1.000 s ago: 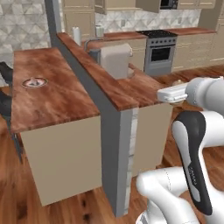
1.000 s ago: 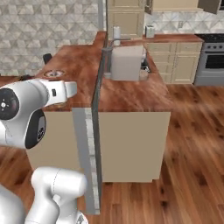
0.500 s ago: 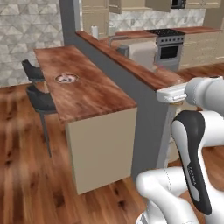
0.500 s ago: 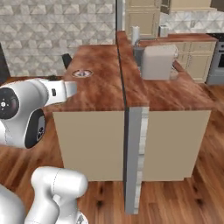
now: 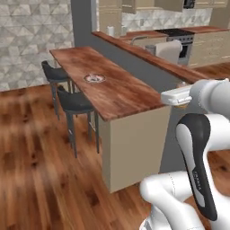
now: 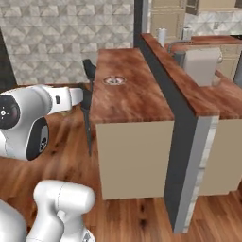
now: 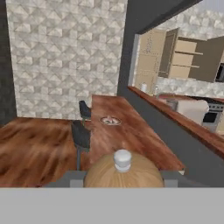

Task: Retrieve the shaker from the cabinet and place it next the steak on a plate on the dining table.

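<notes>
- Hand view: the shaker (image 7: pixel 123 169) sits at 6 o'clock, seen from above, a light wooden dome with a pale knob on top. A grey finger (image 7: pixel 70 178) presses against each side of it, so the jaws are closed on the shaker.
- Hand view: the dining table (image 7: pixel 135 135) extends from the shaker toward 12 o'clock. The plate (image 7: pixel 110 120) lies on its far half, well apart from the shaker. The steak on the plate is too small to make out here.
- Hand view: two dark stools (image 7: pixel 82 134) stand at the table's 9 o'clock side. An open wall cabinet (image 7: pixel 188 59) with pale shelves is at 2 o'clock.
- Left base view: the plate (image 5: pixel 95 78) rests on the table (image 5: pixel 112 90), with a pinkish steak (image 5: pixel 95 77) at its centre. A sliver of the shaker (image 5: pixel 181 105) shows under the white wrist at 3 o'clock.
- Right base view: the plate (image 6: pixel 114 80) lies on the table's (image 6: pixel 127 90) far half; a cream toaster (image 6: pixel 202 66) stands on the counter beyond the raised grey divider.
</notes>
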{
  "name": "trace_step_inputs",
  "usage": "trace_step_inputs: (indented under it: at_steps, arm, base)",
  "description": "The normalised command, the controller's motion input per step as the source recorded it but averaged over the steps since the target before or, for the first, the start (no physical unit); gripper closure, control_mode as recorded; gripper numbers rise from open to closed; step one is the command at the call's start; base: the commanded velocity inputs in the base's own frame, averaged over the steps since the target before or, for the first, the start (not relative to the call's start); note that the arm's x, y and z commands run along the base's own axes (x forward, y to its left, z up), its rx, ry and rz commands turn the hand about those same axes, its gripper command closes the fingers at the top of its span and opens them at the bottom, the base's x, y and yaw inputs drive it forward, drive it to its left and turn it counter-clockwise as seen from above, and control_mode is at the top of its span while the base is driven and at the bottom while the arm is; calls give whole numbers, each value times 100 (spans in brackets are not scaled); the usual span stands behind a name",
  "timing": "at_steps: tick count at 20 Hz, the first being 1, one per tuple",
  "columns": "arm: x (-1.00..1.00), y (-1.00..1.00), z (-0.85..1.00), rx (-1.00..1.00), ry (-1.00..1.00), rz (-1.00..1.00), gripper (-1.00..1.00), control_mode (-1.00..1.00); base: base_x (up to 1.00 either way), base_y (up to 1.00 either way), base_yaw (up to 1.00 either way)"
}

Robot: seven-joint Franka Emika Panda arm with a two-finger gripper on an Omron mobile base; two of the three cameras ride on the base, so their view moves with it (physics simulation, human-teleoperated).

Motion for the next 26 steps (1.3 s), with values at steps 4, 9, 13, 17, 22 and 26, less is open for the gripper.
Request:
trace_step_inputs:
  at_steps: [4, 9, 13, 17, 22, 26]
  arm:
    - [0, 0, 0, 0, 0, 0, 100, 100]
    - [0, 0, 0, 0, 0, 0, 100, 100]
    - [0, 0, 0, 0, 0, 0, 100, 100]
    - [0, 0, 0, 0, 0, 0, 100, 100]
    - [0, 0, 0, 0, 0, 0, 100, 100]
    - [0, 0, 0, 0, 0, 0, 100, 100]
  base:
    - [44, 100, -12]
    - [81, 100, -19]
    - [100, 100, -31]
    - [100, 100, -31]
    - [100, 90, -31]
    - [100, 55, -39]
